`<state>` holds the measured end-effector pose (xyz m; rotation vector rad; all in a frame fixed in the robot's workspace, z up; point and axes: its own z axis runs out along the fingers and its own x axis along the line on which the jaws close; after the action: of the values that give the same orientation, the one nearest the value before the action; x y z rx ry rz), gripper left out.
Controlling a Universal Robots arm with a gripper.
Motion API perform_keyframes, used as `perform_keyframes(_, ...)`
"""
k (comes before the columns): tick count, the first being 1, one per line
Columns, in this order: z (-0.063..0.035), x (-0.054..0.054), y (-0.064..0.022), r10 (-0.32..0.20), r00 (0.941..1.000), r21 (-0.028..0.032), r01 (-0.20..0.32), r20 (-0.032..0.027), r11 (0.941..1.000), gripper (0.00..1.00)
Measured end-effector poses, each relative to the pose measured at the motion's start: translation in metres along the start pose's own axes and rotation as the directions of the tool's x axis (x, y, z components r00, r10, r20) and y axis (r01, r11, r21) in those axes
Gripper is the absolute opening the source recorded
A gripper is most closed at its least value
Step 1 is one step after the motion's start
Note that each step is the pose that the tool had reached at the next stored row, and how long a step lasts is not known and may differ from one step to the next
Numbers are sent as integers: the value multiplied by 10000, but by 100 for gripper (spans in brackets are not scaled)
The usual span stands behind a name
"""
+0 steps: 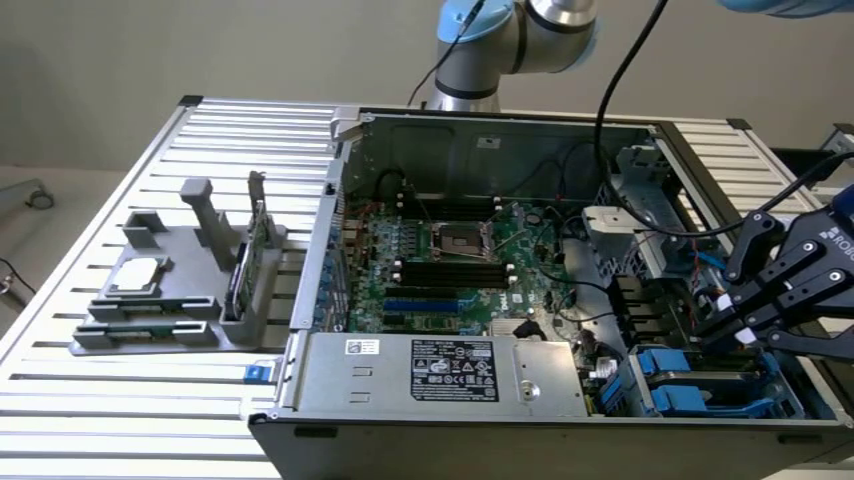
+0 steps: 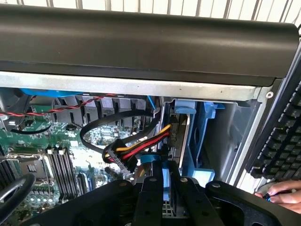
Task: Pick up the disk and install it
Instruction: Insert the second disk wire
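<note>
My gripper (image 1: 727, 322) hangs over the drive bays at the exterior view's right end of the open computer case (image 1: 627, 128). In the wrist view its two black fingers (image 2: 149, 200) stand close together, shut on a thin slab seen edge-on, blue on top and silver below: the disk (image 2: 164, 188). The disk sits low among the bays, beside a blue carrier (image 2: 187, 136) that stands in a slot with a silver drive in it. More blue carriers (image 1: 667, 368) lie under the gripper in the exterior view.
Red, yellow and black power cables (image 2: 138, 143) loop close to the held disk. The motherboard (image 1: 454, 255) and the power supply (image 1: 441, 368) fill the case. A grey holder (image 1: 160, 300) with a chip and a card stands at the exterior view's left. A hand (image 2: 282, 193) rests by a keyboard (image 2: 282, 136).
</note>
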<state>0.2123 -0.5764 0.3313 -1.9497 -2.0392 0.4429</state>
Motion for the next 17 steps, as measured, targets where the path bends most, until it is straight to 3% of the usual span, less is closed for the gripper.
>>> perform_keyframes(8, 7, -46, -1, -5, 10000, -19, 5, -13, 10000, 16)
perform_keyframes(11, 19, -50, 4, -36, 10000, -84, 36, -82, 10000, 16)
perform_keyframes(17, 31, -51, 8, -125, 9995, -198, 119, -277, 9997, 16)
